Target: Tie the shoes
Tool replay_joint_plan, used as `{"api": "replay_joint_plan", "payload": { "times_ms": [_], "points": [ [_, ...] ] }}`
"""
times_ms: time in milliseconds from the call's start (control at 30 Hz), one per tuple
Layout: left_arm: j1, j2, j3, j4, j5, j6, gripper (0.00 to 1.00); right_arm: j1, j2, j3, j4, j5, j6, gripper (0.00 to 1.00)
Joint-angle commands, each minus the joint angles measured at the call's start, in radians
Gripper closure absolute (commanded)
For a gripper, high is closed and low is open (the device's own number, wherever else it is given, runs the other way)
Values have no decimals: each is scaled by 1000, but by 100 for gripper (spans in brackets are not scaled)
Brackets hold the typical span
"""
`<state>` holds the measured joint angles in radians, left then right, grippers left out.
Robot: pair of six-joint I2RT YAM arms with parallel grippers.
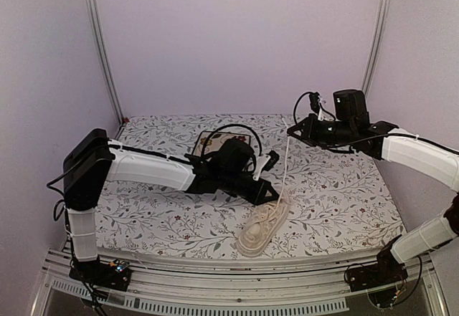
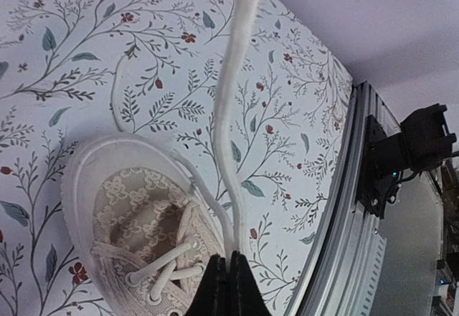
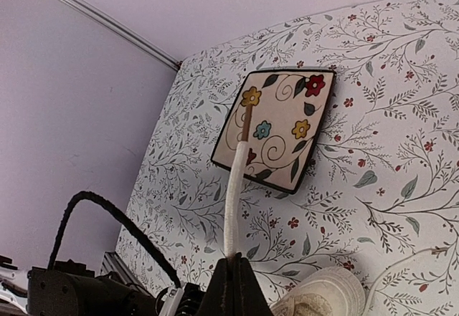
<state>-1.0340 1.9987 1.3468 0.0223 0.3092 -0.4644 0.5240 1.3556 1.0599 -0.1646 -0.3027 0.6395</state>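
Slippage is the main hazard here. Your left gripper (image 1: 273, 195) is clenched on the lace (image 1: 285, 162) just above the sneaker (image 1: 264, 228). Your right gripper (image 1: 290, 131) is clenched on lace high above the patterned cloth (image 1: 344, 194), well apart from the shoe. Both pinch the same strand.

The sneaker lies near the front edge of the cloth, and nothing anchors it. If you pull harder on the raised lace, the shoe will likely tip or drag toward the edge instead of the lace feeding through.

Each pinch is narrow, so the lace may escape when you cross the arms. A loose strand (image 2: 113, 101) lies beside the shoe and could snag under the sole.
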Motion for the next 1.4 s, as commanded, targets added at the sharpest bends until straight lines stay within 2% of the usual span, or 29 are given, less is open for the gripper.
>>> {"api": "replay_joint_plan", "payload": {
  "times_ms": [0, 467, 733, 867, 1033, 1300, 1367],
  "points": [
    [16, 2, -33, 92, 83, -33, 100, 7, 43, 43, 59, -16, 5, 98],
    [29, 52, -19, 104, 108, -52, 100, 11, 97, 90, 85, -35, 8, 98],
    [29, 57, -24, 128, 138, -58, 94, 12, 103, 91, 82, -29, 9, 98],
    [29, 48, -37, 128, 138, -60, 100, 11, 100, 91, 80, -21, 8, 98],
    [29, 4, -83, 143, 86, -66, 100, 12, 99, 90, 66, 3, 5, 98],
    [59, -130, -254, 251, 12, -111, 100, 11, 89, 68, 27, 58, -4, 98],
    [68, -133, -265, 247, 12, -113, 94, 11, 86, 57, 29, 57, -3, 98]
  ]
}}
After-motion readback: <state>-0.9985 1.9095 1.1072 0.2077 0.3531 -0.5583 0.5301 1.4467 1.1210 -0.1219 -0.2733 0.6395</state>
